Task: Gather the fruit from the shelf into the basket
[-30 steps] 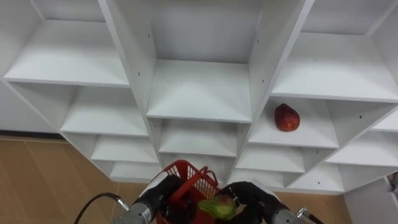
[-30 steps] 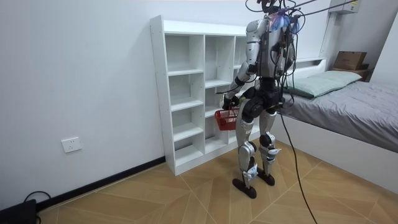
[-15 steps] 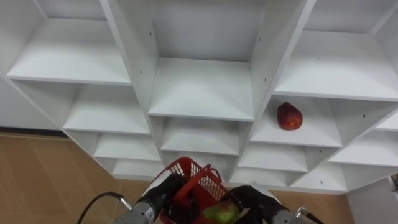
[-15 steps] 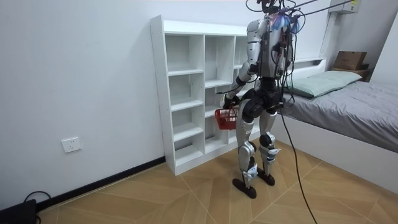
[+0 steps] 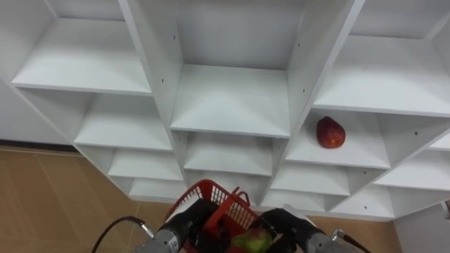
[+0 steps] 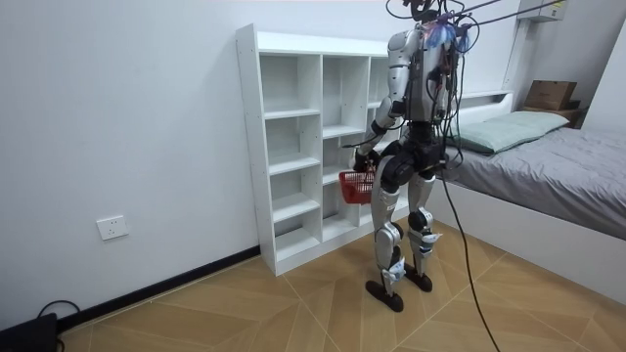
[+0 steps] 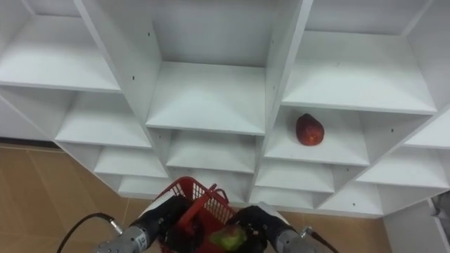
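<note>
A red fruit point(image 5: 330, 133) point(image 7: 309, 130) lies on a shelf in the right column of the white closet point(image 5: 232, 105). Low in the eye views, my left hand point(image 5: 188, 219) is curled on the red basket point(image 5: 204, 191) point(image 6: 355, 186) and holds it up in front of the lower shelves. Beside it my right hand point(image 5: 290, 223) holds a green fruit point(image 5: 252, 241) point(image 7: 226, 239) at the basket's opening. Whether the fruit touches the basket's inside is hidden. I stand upright facing the closet point(image 6: 313, 147).
Most closet compartments hold nothing. A bed point(image 6: 548, 166) stands close behind me on the room view's right. Wooden floor point(image 6: 245, 303) spreads to the room view's left.
My right hand has lowered the green fruit towards the basket, and the left hand has kept the basket at about the same height. The eye views have shifted a little.
</note>
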Tool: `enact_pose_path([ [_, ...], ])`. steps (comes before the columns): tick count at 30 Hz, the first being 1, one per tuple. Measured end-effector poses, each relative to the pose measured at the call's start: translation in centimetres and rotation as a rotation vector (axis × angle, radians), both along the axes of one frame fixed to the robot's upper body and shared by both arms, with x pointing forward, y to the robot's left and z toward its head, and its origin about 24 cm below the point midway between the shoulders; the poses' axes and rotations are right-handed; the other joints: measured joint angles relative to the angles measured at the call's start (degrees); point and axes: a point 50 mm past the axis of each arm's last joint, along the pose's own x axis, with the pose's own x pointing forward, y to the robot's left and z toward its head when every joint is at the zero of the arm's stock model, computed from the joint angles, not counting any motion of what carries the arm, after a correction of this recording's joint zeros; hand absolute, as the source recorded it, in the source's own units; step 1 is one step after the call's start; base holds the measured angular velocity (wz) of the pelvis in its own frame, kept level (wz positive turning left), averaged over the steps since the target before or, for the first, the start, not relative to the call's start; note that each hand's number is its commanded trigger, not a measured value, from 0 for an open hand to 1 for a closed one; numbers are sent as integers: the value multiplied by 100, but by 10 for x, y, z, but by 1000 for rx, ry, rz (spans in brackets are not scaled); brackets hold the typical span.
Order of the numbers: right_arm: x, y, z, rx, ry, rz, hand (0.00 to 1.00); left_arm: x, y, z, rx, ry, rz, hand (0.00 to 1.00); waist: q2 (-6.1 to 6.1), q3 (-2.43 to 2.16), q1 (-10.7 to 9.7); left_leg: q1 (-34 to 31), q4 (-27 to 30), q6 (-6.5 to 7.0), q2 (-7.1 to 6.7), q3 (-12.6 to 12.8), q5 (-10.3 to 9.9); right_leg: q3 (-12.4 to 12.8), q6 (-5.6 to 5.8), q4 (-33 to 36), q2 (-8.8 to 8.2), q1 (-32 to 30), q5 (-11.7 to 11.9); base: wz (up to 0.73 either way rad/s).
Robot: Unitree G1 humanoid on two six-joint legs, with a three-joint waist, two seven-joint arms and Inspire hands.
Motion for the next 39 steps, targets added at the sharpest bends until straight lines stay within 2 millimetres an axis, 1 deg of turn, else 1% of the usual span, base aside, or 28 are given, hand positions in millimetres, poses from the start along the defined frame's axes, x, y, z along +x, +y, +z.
enact_pose_path([
  [7,4,6,-2,8,17,-3,0,-4,-3,-2,2,28,-54,100,-3,3,-30,1,2,0,-1,2,0,2,1,11,-3,4,-2,0],
  [14,1,12,-4,15,25,24,0,-7,-6,-3,2,44,-96,100,-5,6,-31,1,-1,1,0,-7,1,-4,8,21,-13,6,-8,0],
  [21,1,12,-4,15,26,25,0,-9,-9,-3,-3,53,-134,100,2,15,-46,-2,-2,1,0,-40,1,-6,9,13,-11,14,-13,0],
  [24,2,12,-3,22,25,16,0,-10,-11,-3,-11,62,-148,100,22,28,-57,-5,-3,1,-1,-54,1,-31,9,5,-14,20,-15,4],
  [25,2,12,-3,30,27,6,0,-10,-11,-3,-13,67,-154,100,35,34,-77,2,-5,1,-13,-121,1,-101,10,-34,-23,81,-19,29],
  [26,2,12,-3,36,28,-1,0,-11,-12,-3,-15,72,-159,100,41,37,-182,26,-4,0,-33,-206,1,-180,16,-85,-32,173,-28,36],
  [29,5,10,-1,40,15,-13,0,-11,-11,-4,-15,76,-162,100,42,37,-202,70,-20,-1,-93,-280,2,-265,23,-91,-50,244,-66,22],
  [31,5,9,0,46,11,-26,0,-12,-11,-4,-17,82,-167,100,47,36,-230,126,-29,-1,-93,-408,2,-405,29,-191,-63,390,-71,28],
  [32,6,8,0,55,7,-45,0,-12,-11,-4,-18,82,-165,100,46,35,-242,155,-38,-1,-101,-449,2,-417,36,-194,-74,425,-83,20],
  [37,12,7,5,68,-32,-93,0,-11,-8,-4,-17,79,-140,100,55,30,-241,243,-48,-1,-117,-486,1,-499,40,-314,-73,602,-83,11],
  [39,13,8,7,79,-55,-104,0,-10,-5,-5,-26,80,-105,100,72,19,-238,287,-72,-2,-116,-491,1,-522,39,-361,-65,663,-80,0],
])
